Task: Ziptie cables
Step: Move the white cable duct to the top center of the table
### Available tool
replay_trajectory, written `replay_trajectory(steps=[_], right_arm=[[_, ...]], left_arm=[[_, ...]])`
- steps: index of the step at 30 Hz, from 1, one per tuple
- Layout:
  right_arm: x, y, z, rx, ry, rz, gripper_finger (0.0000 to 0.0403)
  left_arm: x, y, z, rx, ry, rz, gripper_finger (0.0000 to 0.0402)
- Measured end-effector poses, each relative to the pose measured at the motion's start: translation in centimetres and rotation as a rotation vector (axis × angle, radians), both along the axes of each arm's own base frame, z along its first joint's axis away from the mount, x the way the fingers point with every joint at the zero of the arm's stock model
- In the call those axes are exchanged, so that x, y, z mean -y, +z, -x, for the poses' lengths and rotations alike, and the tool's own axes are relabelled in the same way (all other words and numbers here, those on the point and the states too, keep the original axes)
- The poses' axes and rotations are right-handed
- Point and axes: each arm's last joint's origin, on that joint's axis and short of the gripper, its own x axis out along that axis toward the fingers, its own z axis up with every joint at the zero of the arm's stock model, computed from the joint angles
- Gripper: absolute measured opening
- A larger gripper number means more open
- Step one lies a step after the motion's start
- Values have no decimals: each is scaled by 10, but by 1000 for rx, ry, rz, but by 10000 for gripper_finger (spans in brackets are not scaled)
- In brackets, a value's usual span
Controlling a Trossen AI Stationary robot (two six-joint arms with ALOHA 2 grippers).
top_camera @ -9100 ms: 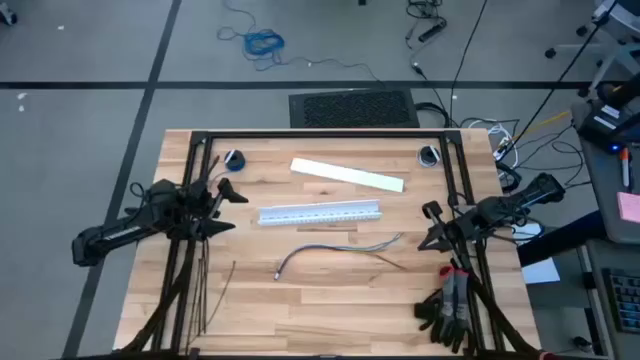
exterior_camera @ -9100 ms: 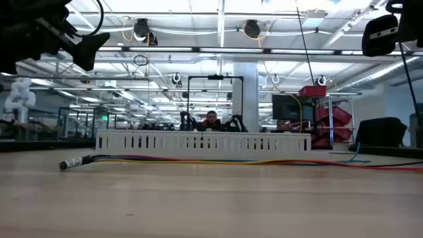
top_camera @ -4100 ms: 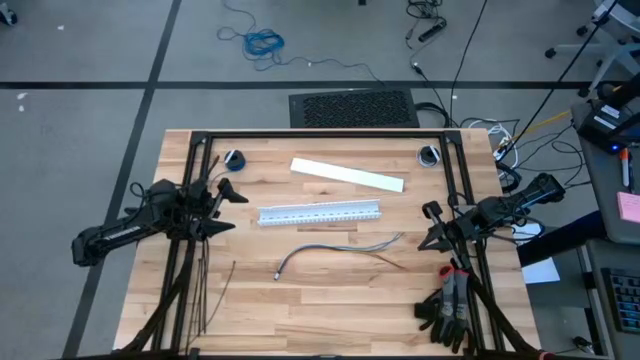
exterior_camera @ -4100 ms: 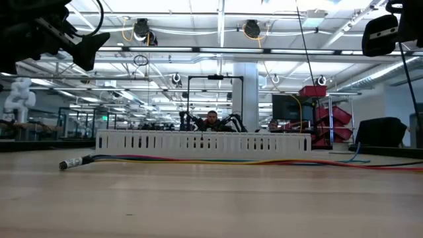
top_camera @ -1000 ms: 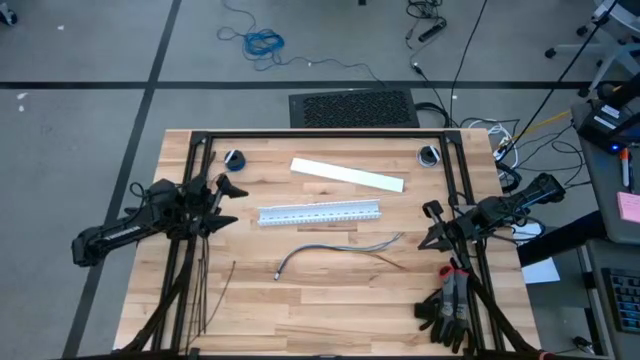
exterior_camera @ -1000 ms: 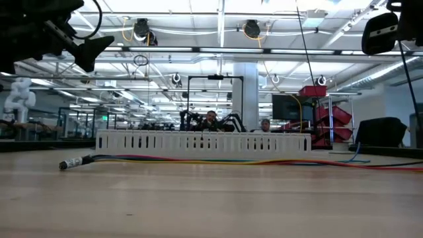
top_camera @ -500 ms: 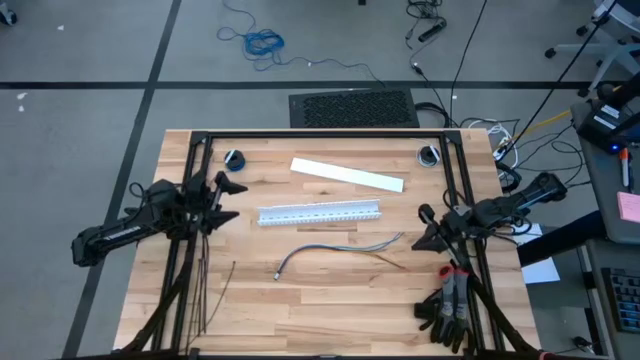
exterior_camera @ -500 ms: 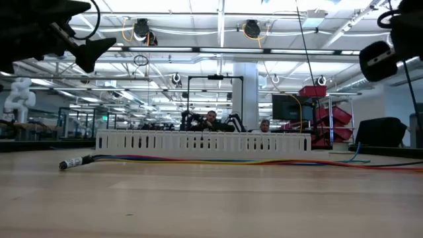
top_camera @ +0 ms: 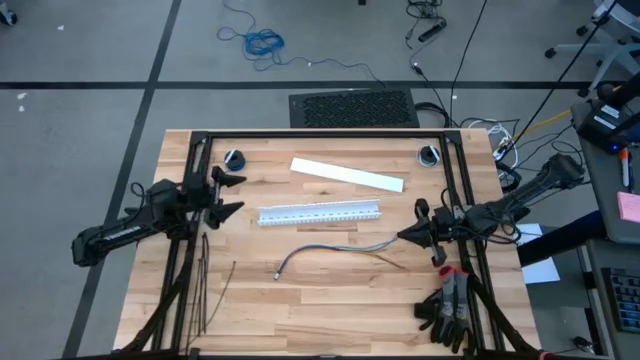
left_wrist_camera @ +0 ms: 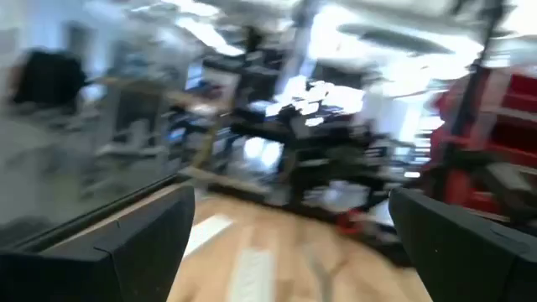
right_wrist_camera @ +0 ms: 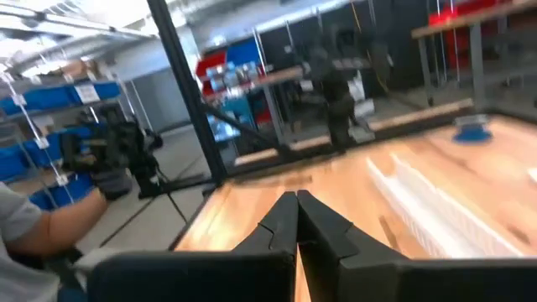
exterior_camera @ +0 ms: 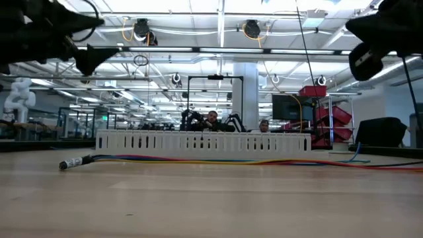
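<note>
The cables [top_camera: 340, 250] lie mid-counter, just near of the white slotted duct [top_camera: 320, 213]; the zipties [top_camera: 205, 290] lie well apart at the near left. The right tool [top_camera: 405, 236], pinched shut and empty, hovers beside their right end. The left tool [top_camera: 232, 194], spread wide and empty, hangs over the counter's left side. Descending shut, the right tool could scatter the loose wires.

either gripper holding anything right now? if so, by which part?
Nothing is held. The left gripper is open in the air at the table's left; the right gripper is shut on nothing, near the cables, which lie loose on the table.
</note>
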Motion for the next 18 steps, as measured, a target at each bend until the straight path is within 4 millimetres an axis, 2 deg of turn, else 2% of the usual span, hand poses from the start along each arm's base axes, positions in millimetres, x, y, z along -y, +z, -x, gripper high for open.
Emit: replay_trajectory(steps=[7,10,13,18], right_arm=[[-6,-3,-16,33,38,49,0],[-6,2,-20,61,23,163,0],[-1,14,-25,118,-75,335,0],[18,25,-35,68,-358,332,0]], left_arm=[[-3,-5,0,-56,120,-29,393],[-5,-4,0,-47,168,-65,393],[-5,-1,1,-16,184,-35,393],[-6,-3,0,-7,201,97,393]])
